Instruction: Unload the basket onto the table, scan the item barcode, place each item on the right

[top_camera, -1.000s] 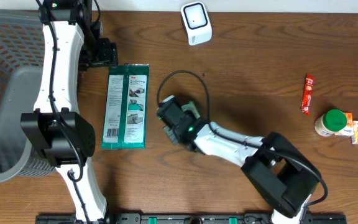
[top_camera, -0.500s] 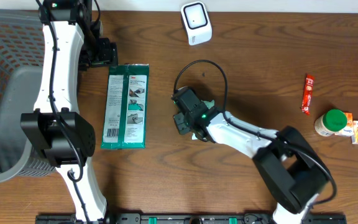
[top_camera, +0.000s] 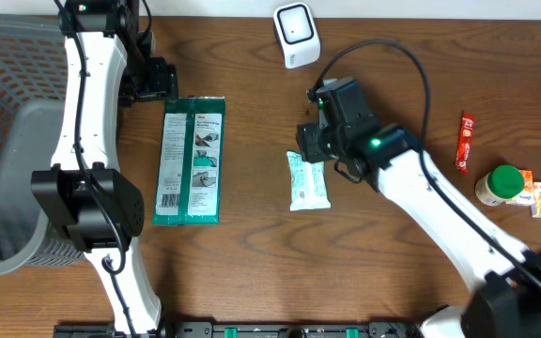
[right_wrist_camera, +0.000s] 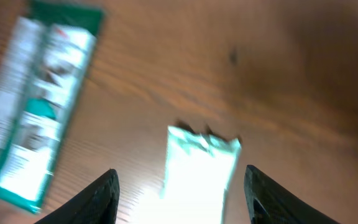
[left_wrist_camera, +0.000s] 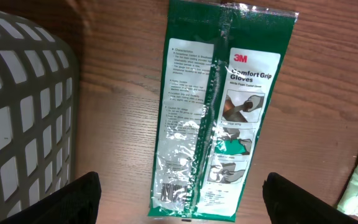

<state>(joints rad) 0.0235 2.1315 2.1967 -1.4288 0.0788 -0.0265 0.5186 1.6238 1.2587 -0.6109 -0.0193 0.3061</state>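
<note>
Small packet (top_camera: 308,181) lies flat mid-table, its far short end just under the right gripper (top_camera: 310,146). That gripper is open. The wrist view shows its fingers (right_wrist_camera: 101,193) spread wide w/ the packet down on the wood btwn them, nothing pinched. Left gripper (top_camera: 161,83) is open too and empty, hanging near the far end of the glove pack (top_camera: 192,160), next to the basket (top_camera: 7,141).

Handling, my guess: the packet looks like a thin plastic or foil pouch. Prob. light, soft, crinkly and a bit slick, so it would flop if taken by one corner. Better to pinch across a short end or along a sealed edge, and keep the fingers off the printed face. There may be a barcode near its lower left in the overhead view, but it's too small to be sure. Flat on the table (top_camera: 252,272) it gives little edge to get under, so the fingers may have to press down and close low.

Room: the scanner (top_camera: 296,33) sits at the far edge, straight beyond the packet, w/ bare wood btwn the two. Glove pack is well apart to the left. Red stick (top_camera: 465,141) and jar (top_camera: 502,184) are well apart to the right. Near table edge isn't close. The right arm's cable (top_camera: 383,47) loops out toward the scanner side, and it could snag.
</note>
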